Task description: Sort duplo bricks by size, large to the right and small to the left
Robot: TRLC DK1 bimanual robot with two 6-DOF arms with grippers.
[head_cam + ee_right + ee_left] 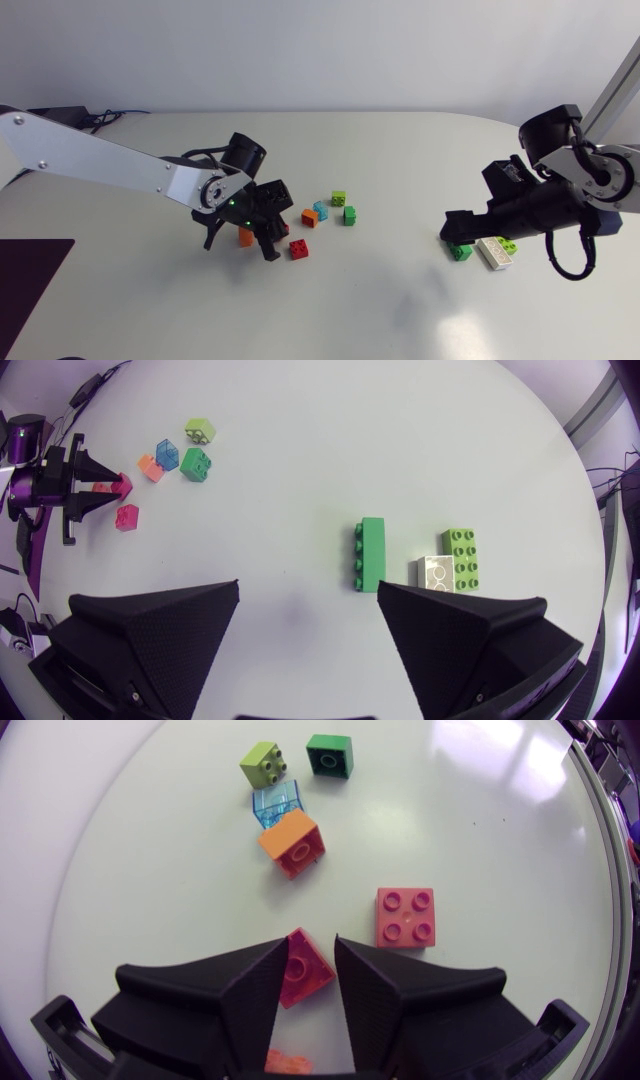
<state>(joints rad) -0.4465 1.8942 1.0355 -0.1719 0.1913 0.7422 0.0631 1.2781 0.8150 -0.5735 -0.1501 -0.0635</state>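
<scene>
The left gripper [311,942] is clenched on a red brick [305,975], caught on the skew with corners against the finger faces rather than flat sides (a poor hold, I judge); it could pivot or slip out while being carried leftward. Beneath the gripper lies an orange brick [245,237], which a low sweep or a dropped load might knock; just beside it, toward the middle, sits another red brick [299,249]. Beyond that is a loose cluster: a second orange brick [309,217] and a blue brick [321,210] just beside each other, then a lime brick [339,198] and a dark green brick [349,214]; broad fingers reaching for one of these may well shove its neighbour.

Farther right, the right gripper [309,588] hangs with its fingers spread wide and nothing between them. Ahead of it lie the large ones: a long green brick [373,552], then a white brick [436,573] touching a long lime brick [463,557]. In the head view this gripper is close by the long green brick; a careless descent could push it out of its group.
</scene>
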